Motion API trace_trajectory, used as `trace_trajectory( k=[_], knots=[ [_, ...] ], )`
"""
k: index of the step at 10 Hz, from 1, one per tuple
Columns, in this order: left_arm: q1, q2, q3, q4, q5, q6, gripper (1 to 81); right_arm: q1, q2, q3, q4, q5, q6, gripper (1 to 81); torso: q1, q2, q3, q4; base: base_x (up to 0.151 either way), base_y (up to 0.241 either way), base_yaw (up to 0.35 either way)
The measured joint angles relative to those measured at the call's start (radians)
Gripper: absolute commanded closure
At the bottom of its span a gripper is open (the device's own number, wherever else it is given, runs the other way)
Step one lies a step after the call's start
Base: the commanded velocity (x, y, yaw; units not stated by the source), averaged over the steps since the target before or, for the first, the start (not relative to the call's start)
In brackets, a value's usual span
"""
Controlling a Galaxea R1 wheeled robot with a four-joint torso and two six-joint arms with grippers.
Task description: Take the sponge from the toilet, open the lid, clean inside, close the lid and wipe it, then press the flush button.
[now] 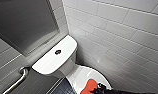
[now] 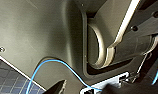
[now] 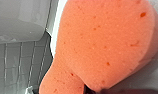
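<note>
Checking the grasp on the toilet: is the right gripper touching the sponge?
Yes. In the head view the right gripper overlaps the edge of the sponge, and the right wrist view shows contact.

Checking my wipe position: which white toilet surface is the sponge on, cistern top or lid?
The oval lid, nearest the robot: the sponge sits on it at the right gripper. The rectangular cistern top bears the flush button.

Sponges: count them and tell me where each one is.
1. The sponge rests on the toilet lid, the right gripper at its edge. The lid's front end is cut off, so another may be hidden.
</note>
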Motion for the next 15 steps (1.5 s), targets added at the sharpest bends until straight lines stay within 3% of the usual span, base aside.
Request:
trace_trajectory(
  k=[2,6,11,15],
  knots=[
    [0.0,0.0,0.0,0.0,0.0,0.0,1.0,-0.062,-0.041,0.031,0.0,0.079,0.0,81.1,0.0,0.0,0.0,0.0,0.0,0.0,0.0],
    [0.0,0.002,0.0,0.0,0.0,0.0,1.0,-0.147,-0.159,0.12,-0.003,0.122,-0.001,81.1,0.0,0.0,0.0,0.0,0.0,0.0,0.0],
    [0.0,0.002,0.0,0.0,-0.001,0.0,1.0,-0.173,-0.395,0.319,-0.003,0.16,0.0,81.1,0.0,0.0,0.0,0.0,0.0,0.0,0.0],
    [0.0,0.002,0.0,0.0,0.0,0.0,1.0,-0.301,-0.426,0.305,-0.002,0.251,0.003,81.1,0.0,0.0,0.0,0.0,0.0,0.0,0.0]
  ],
)
